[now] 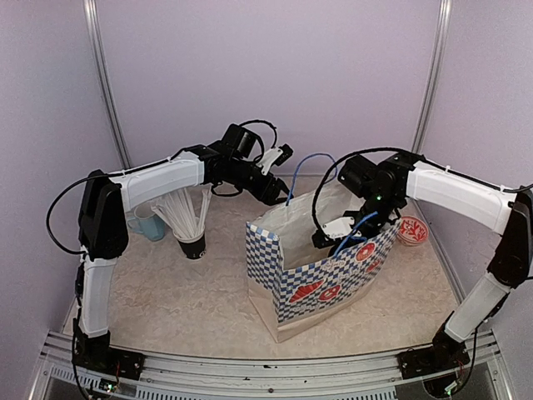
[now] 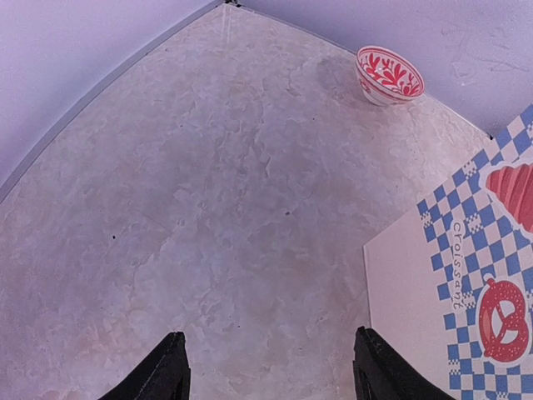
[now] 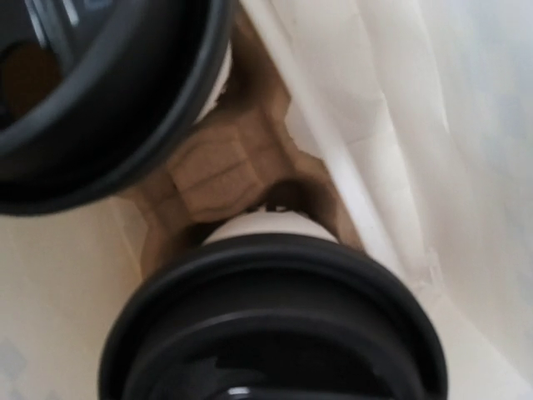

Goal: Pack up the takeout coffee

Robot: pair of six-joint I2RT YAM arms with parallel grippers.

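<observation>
My left gripper (image 2: 268, 335) hangs spread wide over bare table (image 2: 250, 167), the bag (image 2: 466, 275) edge at 3 o'clock. My right gripper (image 1: 329, 237) is down inside the bag, close over the lidded cups (image 3: 275, 317); I cannot tell its grip.

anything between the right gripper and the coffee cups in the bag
Nothing visible. The right gripper is down in the paper bag's open top. Its wrist view looks straight onto the nearer lidded cup and the second cup, both seated in a brown cardboard carrier, with no object in front.
</observation>
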